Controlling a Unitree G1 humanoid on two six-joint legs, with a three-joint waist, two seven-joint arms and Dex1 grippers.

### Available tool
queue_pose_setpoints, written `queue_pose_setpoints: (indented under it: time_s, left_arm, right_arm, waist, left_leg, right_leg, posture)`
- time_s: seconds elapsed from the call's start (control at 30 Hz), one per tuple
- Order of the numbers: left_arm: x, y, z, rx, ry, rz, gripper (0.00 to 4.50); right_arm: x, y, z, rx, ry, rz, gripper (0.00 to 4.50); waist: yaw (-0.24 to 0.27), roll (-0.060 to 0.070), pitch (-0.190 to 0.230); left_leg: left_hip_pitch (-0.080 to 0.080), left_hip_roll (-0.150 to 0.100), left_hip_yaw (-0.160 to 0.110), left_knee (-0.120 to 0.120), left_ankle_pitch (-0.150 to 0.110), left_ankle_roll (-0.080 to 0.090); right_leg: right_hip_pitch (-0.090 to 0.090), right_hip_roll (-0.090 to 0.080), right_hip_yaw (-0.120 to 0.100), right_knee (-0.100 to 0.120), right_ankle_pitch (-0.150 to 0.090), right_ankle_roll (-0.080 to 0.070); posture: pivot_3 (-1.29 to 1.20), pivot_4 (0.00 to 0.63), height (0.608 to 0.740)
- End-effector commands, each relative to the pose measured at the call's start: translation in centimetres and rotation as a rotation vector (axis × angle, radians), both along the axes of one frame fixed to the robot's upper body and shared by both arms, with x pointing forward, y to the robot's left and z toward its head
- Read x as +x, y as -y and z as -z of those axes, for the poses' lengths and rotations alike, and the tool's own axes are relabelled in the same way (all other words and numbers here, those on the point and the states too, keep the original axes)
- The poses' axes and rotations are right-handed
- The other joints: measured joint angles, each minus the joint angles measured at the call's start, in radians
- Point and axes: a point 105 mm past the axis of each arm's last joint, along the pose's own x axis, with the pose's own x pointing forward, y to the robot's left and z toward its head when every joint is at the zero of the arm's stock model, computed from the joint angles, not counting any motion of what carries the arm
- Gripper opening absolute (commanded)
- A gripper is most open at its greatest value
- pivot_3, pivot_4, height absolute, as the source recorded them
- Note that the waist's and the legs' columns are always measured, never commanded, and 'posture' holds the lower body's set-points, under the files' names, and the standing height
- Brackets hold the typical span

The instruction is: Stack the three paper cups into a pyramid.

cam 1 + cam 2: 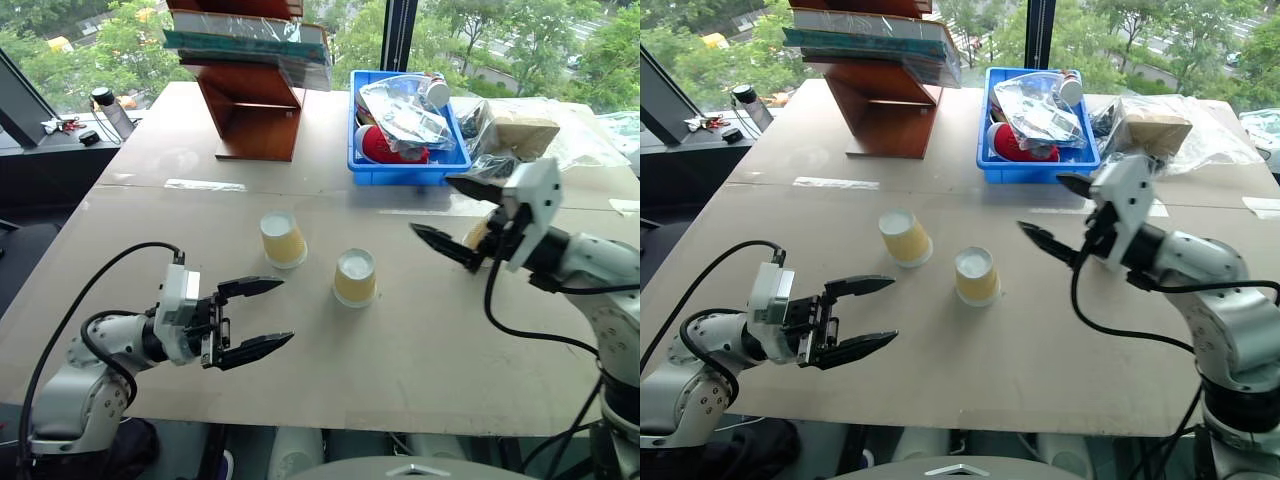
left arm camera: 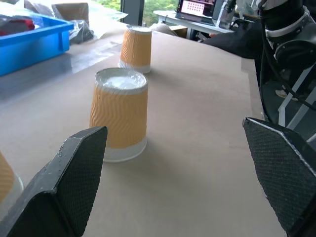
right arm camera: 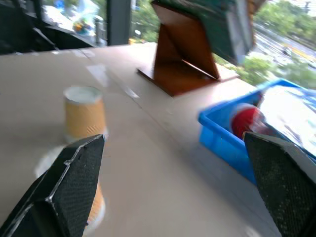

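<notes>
Three paper cups stood inverted on table, apart from one another:
- left cup
- middle cup
- third cup, to right, partly hidden behind right gripper

Gaps between cups were open.

Bare tabletop lay in front of cups, toward left gripper; both grippers' jaws were spread.

Blue bin and wooden stand blocked far side of table.

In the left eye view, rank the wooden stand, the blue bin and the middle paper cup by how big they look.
1. wooden stand, largest, though cut off by the picture's top edge.
2. blue bin, somewhat smaller.
3. middle paper cup, clearly smallest, despite sitting nearer the camera than the other two.
</notes>
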Motion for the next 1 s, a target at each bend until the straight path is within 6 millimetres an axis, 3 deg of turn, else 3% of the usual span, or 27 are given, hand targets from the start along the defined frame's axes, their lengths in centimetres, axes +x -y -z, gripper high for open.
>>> queue_pose_setpoints:
  time_s: [0.03,0.17,0.4,0.53,1.0]
  left_arm:
    - [-0.2,1.1,-2.7,-0.030,0.061,0.045,4.50]
    - [0.7,1.9,-3.8,-0.010,0.031,0.058,4.50]
    - [0.8,3.1,-5.9,0.000,-0.003,0.097,4.50]
    - [0.6,2.5,-5.6,0.011,-0.018,0.089,4.50]
    - [0.1,1.9,-4.6,0.019,-0.034,0.056,4.50]
  right_arm:
    - [0.3,4.7,0.9,-0.069,0.000,0.272,4.44]
    - [1.6,6.2,2.7,0.016,-0.076,0.394,4.44]
    - [3.0,4.7,3.4,0.156,-0.151,0.357,4.44]
    - [3.6,4.2,4.2,0.170,-0.199,0.356,4.44]
    - [5.8,5.7,6.0,0.150,-0.206,0.470,4.44]
  waist:
    - [-0.001,0.001,0.000]
    - [-0.026,0.001,0.000]
    - [-0.023,0.002,0.001]
    - [-0.019,0.002,0.001]
    - [-0.019,0.003,0.001]
  left_leg:
    - [0.000,0.000,0.000,0.000,0.000,0.000]
    - [0.002,0.000,0.000,0.000,0.001,-0.002]
    - [0.002,0.000,-0.001,0.000,0.002,-0.002]
    - [0.001,0.000,-0.001,-0.001,0.002,-0.002]
    - [0.001,0.000,-0.001,-0.001,0.002,-0.002]
  right_leg:
    - [0.000,0.000,0.000,0.000,0.000,0.000]
    - [0.000,0.002,0.002,0.003,0.000,0.000]
    - [0.000,0.003,0.003,0.003,0.000,0.000]
    - [0.000,0.003,0.002,0.002,0.000,0.000]
    - [0.000,0.003,0.002,0.001,0.000,0.000]
  posture:
    - [0.00,0.150,0.740]
    - [0.00,0.150,0.740]
    - [0.00,0.150,0.740]
    - [0.00,0.150,0.740]
    - [0.00,0.150,0.740]
